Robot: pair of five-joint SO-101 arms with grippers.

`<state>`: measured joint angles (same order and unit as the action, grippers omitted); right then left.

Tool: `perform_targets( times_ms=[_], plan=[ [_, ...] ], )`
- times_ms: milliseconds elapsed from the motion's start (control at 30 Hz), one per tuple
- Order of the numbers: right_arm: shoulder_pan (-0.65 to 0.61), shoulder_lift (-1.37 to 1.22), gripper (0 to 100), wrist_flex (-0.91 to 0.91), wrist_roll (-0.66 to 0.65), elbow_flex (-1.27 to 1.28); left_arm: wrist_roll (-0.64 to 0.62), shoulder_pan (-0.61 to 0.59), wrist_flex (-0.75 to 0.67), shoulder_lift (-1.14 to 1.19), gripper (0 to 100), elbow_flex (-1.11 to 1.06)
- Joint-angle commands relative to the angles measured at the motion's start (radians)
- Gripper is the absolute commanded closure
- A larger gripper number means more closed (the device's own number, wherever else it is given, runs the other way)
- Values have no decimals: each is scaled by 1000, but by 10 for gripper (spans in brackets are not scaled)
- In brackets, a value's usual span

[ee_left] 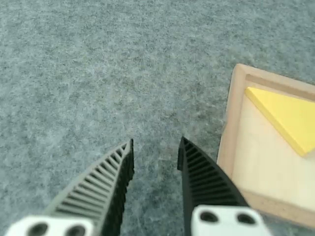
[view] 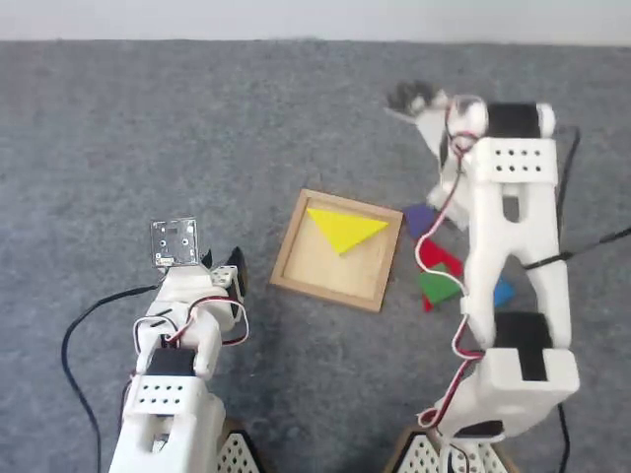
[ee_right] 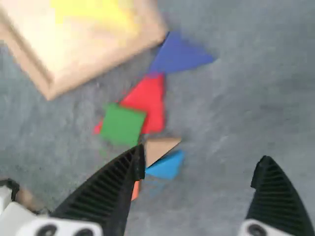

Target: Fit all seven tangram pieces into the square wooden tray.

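Yellow triangle point(view: 345, 232) lies flat in tray point(view: 325, 294), long edge along the far rim, apex toward the near rim. Loose pieces point(ee_right: 147, 101) cluster beside the tray (right arm covers some). Left end effector point(ee_left: 155, 145) open over surface point(view: 148, 128). Right end effector point(ee_right: 202, 157) gapes wide above the cluster.

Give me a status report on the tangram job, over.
Left gripper open, empty, beside tray. Right gripper open, empty, raised, facing loose green square, red triangle. Yellow triangle in tray. Nothing blocking tray.

Grey felt-like mat point(view: 148, 128) across whole work area, w/ pale wall strip point(view: 296, 18) along far edge, light even.
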<state>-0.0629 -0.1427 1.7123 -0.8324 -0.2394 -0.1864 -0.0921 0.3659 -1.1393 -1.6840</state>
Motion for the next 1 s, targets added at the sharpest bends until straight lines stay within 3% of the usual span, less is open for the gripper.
perform_targets(
  times_ms=[0,100,200,367,500,800,967],
  plan=[
    [87,61,662,-226,-32,321,-9,-6,6,-14,855,13],
    [61,67,634,-351,12,493,-9,-6,6,-14,855,13],
    [4,61,578,-435,157,569,-9,-6,6,-14,855,13],
    [-177,70,545,-438,313,600,-9,-6,6,-14,855,13],
    [-265,56,545,-449,359,603,-9,-6,6,-14,855,13],
    [-156,-41,544,-449,344,618,-9,-6,6,-14,855,13],
    [-107,122,543,-461,356,658,-9,-6,6,-14,855,13]
  ],
)
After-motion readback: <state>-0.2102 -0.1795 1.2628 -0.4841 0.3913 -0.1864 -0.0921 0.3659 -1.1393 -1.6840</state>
